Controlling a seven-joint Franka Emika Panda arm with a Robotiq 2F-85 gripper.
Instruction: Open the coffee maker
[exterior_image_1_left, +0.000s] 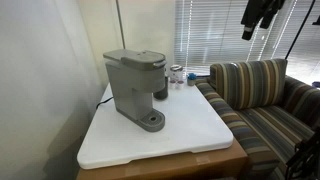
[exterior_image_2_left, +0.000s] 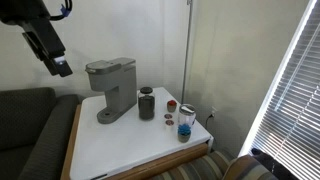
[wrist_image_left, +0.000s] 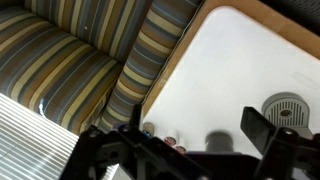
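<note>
Grey coffee maker (exterior_image_1_left: 133, 88) stands shut, inset from white tabletop (exterior_image_1_left: 190, 132) edges.

- A white table top (exterior_image_1_left: 190, 135) with a wooden edge stands against a plain pale wall (exterior_image_1_left: 40, 60).
- A striped sofa (exterior_image_1_left: 255, 95) sits just beside the table.
- Slatted blinds (exterior_image_1_left: 215, 30) cover the window behind the sofa, with daylight showing through.

No words, numbers or signs can be read in any of the views. No writing can be made out on the coffee maker (exterior_image_1_left: 133, 85). The small jars (exterior_image_2_left: 186, 122) beside it are seen in both exterior views, but they are too small and blurry for any label to be read.
</note>
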